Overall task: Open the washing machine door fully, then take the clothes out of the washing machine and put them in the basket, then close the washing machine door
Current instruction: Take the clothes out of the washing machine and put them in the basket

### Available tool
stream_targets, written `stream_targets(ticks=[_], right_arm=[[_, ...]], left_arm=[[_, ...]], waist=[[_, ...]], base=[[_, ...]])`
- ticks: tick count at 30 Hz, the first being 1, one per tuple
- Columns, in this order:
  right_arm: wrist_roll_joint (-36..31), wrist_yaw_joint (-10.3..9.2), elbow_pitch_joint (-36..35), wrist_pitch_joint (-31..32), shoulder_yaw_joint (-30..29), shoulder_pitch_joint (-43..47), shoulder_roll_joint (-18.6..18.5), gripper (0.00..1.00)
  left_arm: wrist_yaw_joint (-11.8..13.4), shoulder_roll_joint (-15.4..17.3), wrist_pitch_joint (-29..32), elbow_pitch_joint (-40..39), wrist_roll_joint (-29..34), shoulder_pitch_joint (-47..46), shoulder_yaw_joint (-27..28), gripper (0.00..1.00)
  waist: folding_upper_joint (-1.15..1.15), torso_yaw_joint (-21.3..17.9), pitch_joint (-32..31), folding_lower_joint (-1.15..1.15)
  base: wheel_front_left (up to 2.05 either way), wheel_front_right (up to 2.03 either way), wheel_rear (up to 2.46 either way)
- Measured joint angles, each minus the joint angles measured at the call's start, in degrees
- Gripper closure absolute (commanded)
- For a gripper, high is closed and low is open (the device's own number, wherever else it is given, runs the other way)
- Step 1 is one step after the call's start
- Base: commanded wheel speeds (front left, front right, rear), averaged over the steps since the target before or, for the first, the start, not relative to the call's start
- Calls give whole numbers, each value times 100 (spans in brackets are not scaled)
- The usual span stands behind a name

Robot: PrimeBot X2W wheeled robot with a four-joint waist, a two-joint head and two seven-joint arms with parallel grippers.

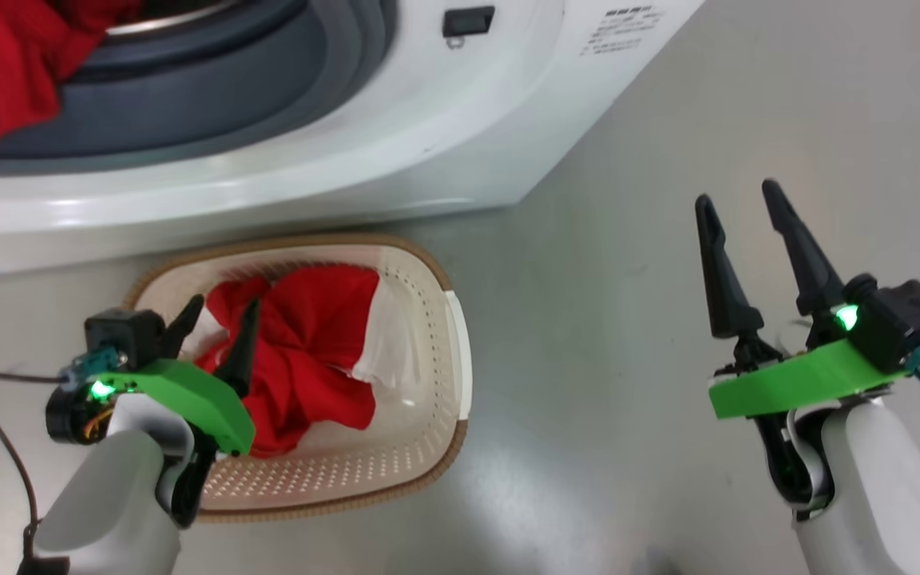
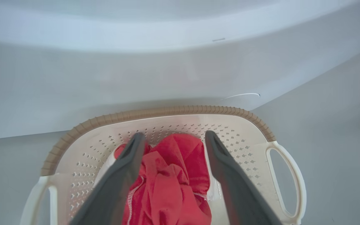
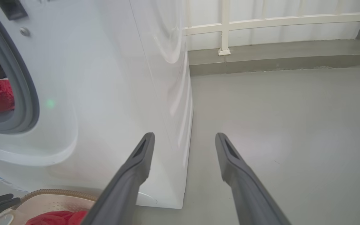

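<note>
The washing machine (image 1: 428,144) stands white and boxy across the top of the head view, its mouth facing the robot and its grey gasket (image 1: 188,104) exposed. Just in front of it on the grey floor (image 1: 628,359) sits the basket (image 1: 428,271), open side up. Its 2 white handles are at the left and right ends in the left wrist view, so its long axis seems to run alongside the machine's front.

The clothes are in 2 lots. 1 red-and-white heap (image 1: 308,351) lies crumpled in the basket, with no clear long axis. Another red piece (image 1: 5,72) spills over the gasket's lower lip, drooping outward and down.

That piece looks soft, light and limp. It will likely sag and trail, so a pinch on a thick bunched fold near the lip should hold better than a thin edge.

The left gripper (image 1: 224,302) hangs over the basket, fingers spread and released above the heap. The right gripper (image 1: 738,192) is well off to the side over bare floor, fingers apart and empty.
</note>
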Motion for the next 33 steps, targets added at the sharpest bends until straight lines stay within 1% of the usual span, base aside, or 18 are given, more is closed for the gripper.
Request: stream_targets(ticks=[7, 12, 27, 33], right_arm=[[-9, 0, 108, 0, -18, 223, 1, 0], [-54, 1, 158, 0, -33, 376, 1, 0], [-109, 0, 338, 0, -126, 1009, 4, 0], [-159, 0, 382, 0, -187, 1304, 11, 0]], left_arm=[[0, -55, 0, -497, 319, 402, 571, 0], [-1, -188, 0, -935, 578, 649, 833, 0], [-1, -247, -4, -2196, 1392, 1697, 1685, 0], [-1, -376, -3, -2640, 1618, 2177, 1957, 0]], waist=[[0, 105, -432, 0], [0, 169, -719, 0], [0, 257, -1648, 0], [0, 296, -2057, 0]], base=[[0, 0, 0], [0, 0, 0], [0, 0, 0], [0, 0, 0]])
